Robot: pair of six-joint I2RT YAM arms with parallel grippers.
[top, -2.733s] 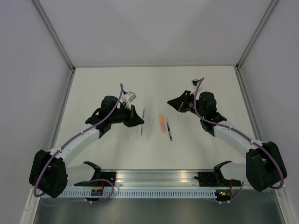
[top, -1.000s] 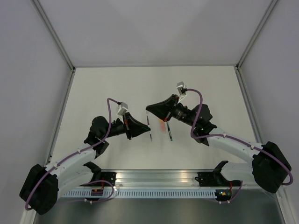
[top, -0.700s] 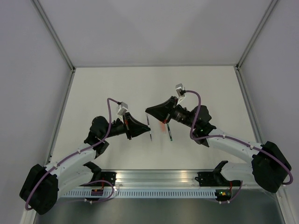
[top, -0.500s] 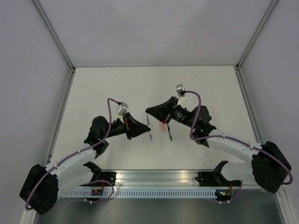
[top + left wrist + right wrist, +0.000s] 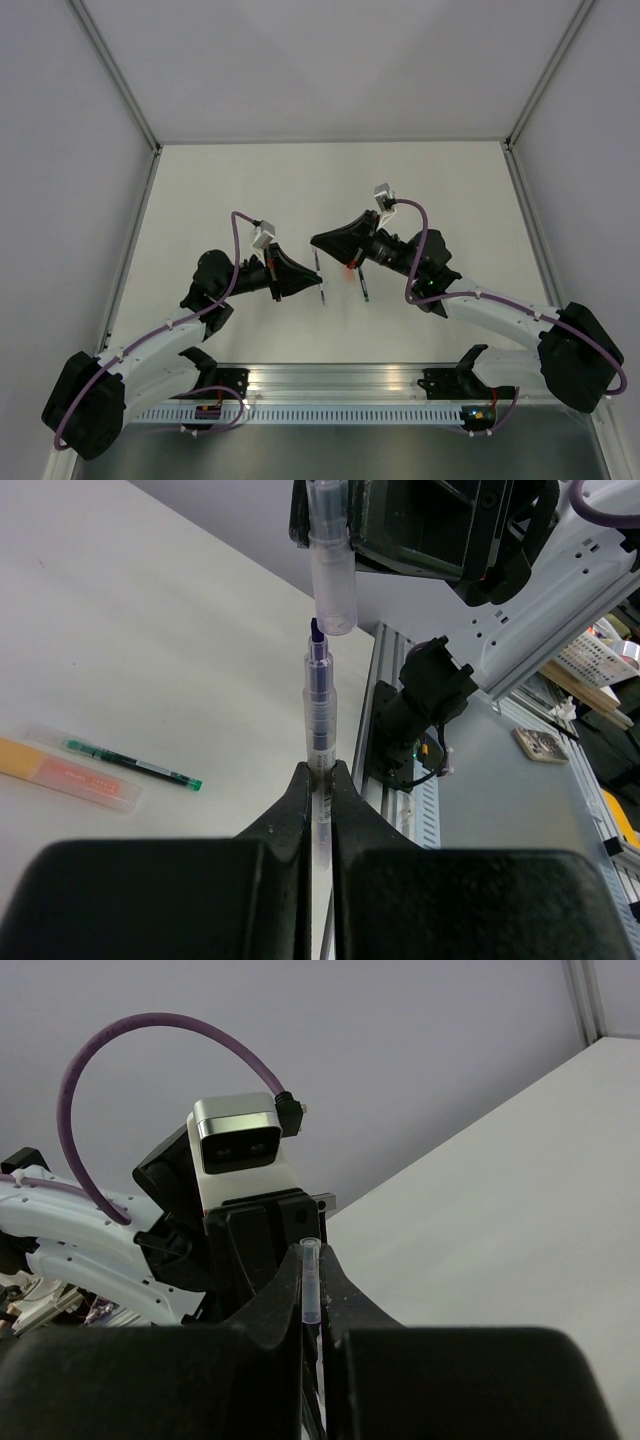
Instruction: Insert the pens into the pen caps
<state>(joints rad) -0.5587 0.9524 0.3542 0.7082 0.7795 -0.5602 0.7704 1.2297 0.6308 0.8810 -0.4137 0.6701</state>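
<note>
My left gripper (image 5: 320,770) is shut on a clear pen (image 5: 320,710) with a dark blue tip, held upright above the table. My right gripper (image 5: 311,1255) is shut on a clear pen cap (image 5: 310,1285). In the left wrist view the cap (image 5: 332,575) hangs mouth down just above the pen's tip, which is outside the mouth and slightly to its left. From above, the left gripper (image 5: 305,277) and the right gripper (image 5: 318,240) face each other mid-table. An orange pen (image 5: 70,775) and a green pen (image 5: 135,765) lie on the table.
In the top view, the orange pen (image 5: 348,268) and the green pen (image 5: 364,285) lie just right of the grippers. The metal rail (image 5: 340,385) runs along the table's near edge. Grey walls enclose the white table (image 5: 330,180).
Since the earliest frame both arms have swung in to the middle, bringing the pen and the cap end to end. Over the last second they have only shifted slightly.
</note>
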